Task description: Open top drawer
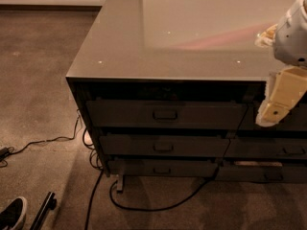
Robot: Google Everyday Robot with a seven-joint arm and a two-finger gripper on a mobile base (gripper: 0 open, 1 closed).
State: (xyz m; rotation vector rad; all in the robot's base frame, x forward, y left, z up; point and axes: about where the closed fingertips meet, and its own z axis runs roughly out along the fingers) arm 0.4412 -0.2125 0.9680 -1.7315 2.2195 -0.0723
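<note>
The top drawer is a wide dark grey-brown front just under the counter's edge, with a small rectangular loop pull at its centre. It looks closed, flush with the frame. Two like drawers sit below it. My gripper is at the right edge of the view, cream-coloured, hanging in front of the counter's edge. It is to the right of the top drawer, level with it and well away from the pull.
The counter top is glossy and grey. A second drawer stack shows partly at right. Black cables run over the carpet below the drawers. A shoe and a dark rod lie at bottom left.
</note>
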